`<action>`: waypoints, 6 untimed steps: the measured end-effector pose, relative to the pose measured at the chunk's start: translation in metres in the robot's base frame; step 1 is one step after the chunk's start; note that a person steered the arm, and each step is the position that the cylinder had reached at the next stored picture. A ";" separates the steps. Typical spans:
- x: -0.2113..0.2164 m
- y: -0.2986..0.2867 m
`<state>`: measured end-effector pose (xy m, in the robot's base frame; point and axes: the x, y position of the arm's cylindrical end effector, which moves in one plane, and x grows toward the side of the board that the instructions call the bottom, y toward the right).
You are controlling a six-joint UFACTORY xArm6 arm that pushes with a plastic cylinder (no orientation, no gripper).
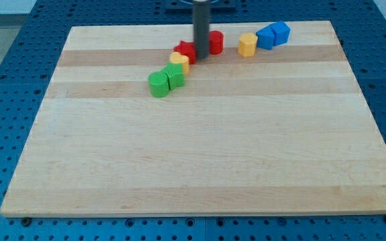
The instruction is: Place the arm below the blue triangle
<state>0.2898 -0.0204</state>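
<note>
Two blue blocks touch each other near the view's top right: one [265,36] on the left and one [281,31] on the right. I cannot tell which of them is the triangle. My tip [200,59] rests on the board well to the left of them. It sits between a red star-like block [185,49] and a red cylinder [215,42], close against both. The rod rises straight up out of the view's top.
A yellow block [247,45] lies just left of the blue pair. Another yellow block [179,61] sits lower left of my tip. Two green blocks [158,84] [175,76] touch below it. The wooden board [193,154] lies on a blue pegboard.
</note>
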 end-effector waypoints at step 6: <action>0.028 0.162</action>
